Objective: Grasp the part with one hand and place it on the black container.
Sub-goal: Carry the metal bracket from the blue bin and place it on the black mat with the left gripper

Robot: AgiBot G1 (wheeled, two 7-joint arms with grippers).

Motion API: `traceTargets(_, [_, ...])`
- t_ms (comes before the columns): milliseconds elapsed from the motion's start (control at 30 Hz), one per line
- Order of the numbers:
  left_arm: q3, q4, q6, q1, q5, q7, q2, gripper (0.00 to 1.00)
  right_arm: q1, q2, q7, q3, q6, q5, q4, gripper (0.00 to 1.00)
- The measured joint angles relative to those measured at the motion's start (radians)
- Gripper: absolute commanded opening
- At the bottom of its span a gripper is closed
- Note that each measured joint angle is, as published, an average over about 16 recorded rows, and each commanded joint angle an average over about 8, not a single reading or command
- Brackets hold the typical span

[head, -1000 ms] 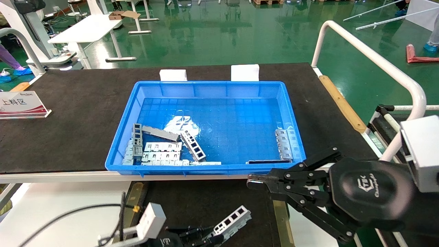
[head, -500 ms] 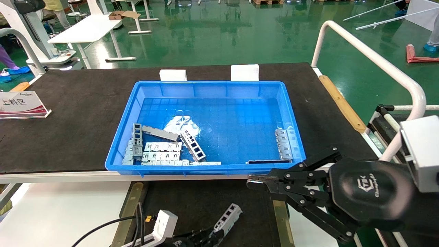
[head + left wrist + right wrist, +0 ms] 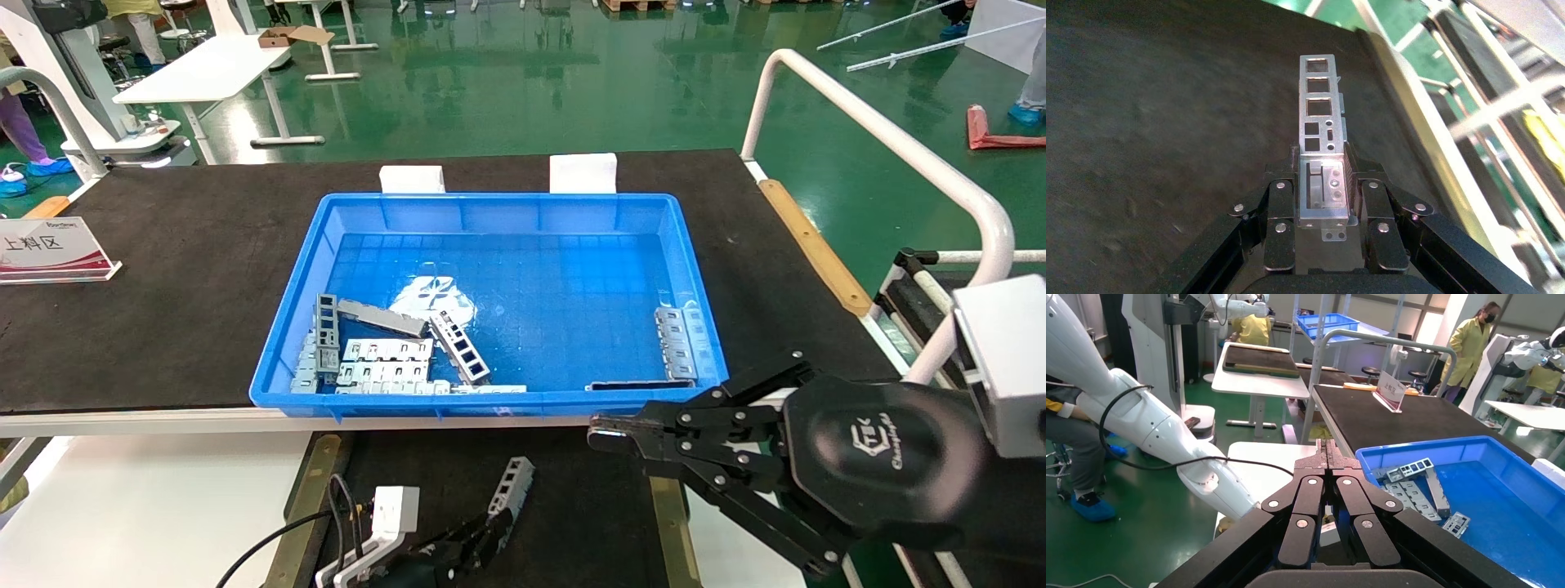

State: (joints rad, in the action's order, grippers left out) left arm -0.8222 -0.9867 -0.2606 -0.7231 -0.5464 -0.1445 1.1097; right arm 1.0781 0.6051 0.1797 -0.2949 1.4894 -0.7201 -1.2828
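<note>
My left gripper [image 3: 482, 535] clamps the part [image 3: 508, 492] by its near end over the black container [image 3: 572, 506], low at the near edge, so the windowed length juts out free for setting down. The left wrist view shows the fingers [image 3: 1281, 211] pinching both folded edges, detail the head view lacks. My right gripper [image 3: 609, 433] hangs closed and empty near the blue bin [image 3: 498, 400].

Shiny sheet-metal part [image 3: 1319, 116], matt black container [image 3: 556, 482], glossy plastic blue bin [image 3: 490, 214]
</note>
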Motion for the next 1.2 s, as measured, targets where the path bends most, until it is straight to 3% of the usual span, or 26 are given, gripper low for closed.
traceTargets(500, [0.096, 0.072, 0.168, 0.009, 0.029, 0.014, 0.142, 0.03, 0.000, 0.000, 0.000, -0.001, 0.000, 0.001, 0.000, 0.01])
traceTargets(567, [0.106, 0.079, 0.179, 0.010, 0.032, 0.013, 0.154, 0.22, 0.000, 0.000, 0.000, -0.001, 0.000, 0.001, 0.000, 0.12])
traceTargets(733, [0.125, 0.095, 0.191, 0.011, 0.039, 0.011, 0.173, 0.85, 0.000, -0.001, -0.001, -0.001, -0.001, 0.001, 0.000, 0.74])
traceTargets(800, [0.130, 0.100, 0.192, 0.012, 0.041, 0.010, 0.178, 1.00, 0.000, -0.001, -0.001, -0.001, -0.001, 0.001, 0.000, 0.93])
traceTargets(867, [0.133, 0.105, 0.190, 0.012, 0.043, 0.008, 0.181, 1.00, 0.000, -0.001, -0.001, -0.001, -0.001, 0.001, 0.000, 1.00])
traceTargets(1200, [0.135, 0.115, 0.169, 0.010, 0.045, 0.008, 0.181, 1.00, 0.000, -0.001, -0.001, -0.002, -0.001, 0.001, 0.000, 1.00])
